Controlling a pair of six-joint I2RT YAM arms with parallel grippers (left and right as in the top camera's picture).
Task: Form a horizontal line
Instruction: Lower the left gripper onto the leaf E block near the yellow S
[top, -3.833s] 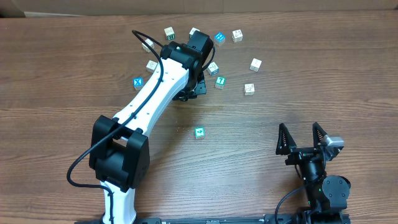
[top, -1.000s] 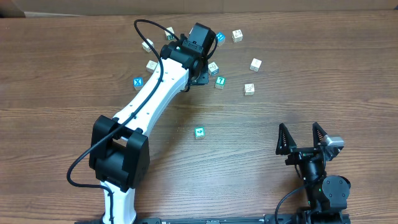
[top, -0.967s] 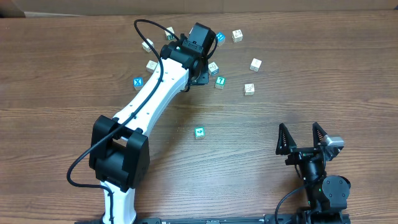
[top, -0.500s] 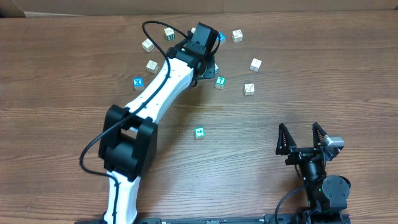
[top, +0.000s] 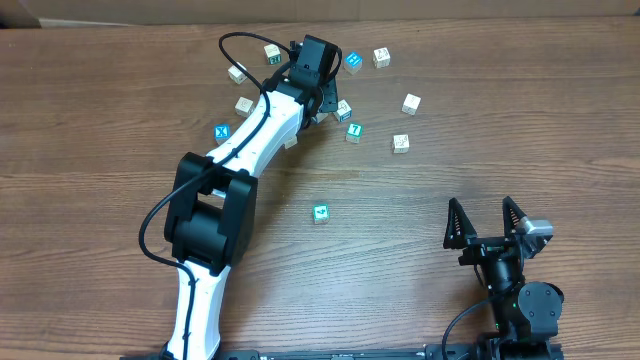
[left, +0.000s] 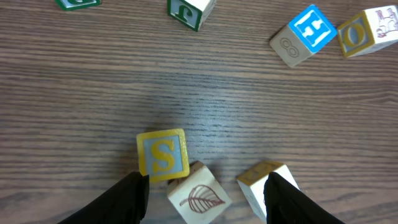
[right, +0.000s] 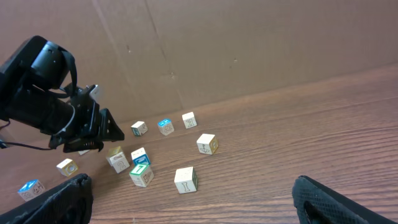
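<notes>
The left gripper (left: 206, 186) hangs part open and empty over the far cluster of letter blocks. Its two dark fingers (left: 124, 200) come in at the bottom edge of the wrist view. Between them lie three blocks: the yellow S block (left: 163, 154) just beside the finger at lower left, the leaf block (left: 198, 198) touching the S block's corner, and a yellow-edged block (left: 264, 183) close against the other finger (whether it touches the finger is unclear). Farther out on the bare wooden table (left: 217, 93) sit the blue H block (left: 306, 34) with the yellow O block (left: 359, 32) just beside it, and the green J block (left: 189, 9) at the top edge. The blocks lie scattered, at mixed angles and in no row. From overhead, a lone teal block (top: 320, 212) sits well apart from the cluster, nearer the robot. The right gripper (top: 480, 207) rests near the table's front edge, jaws apart and holding nothing, well away from every block.
</notes>
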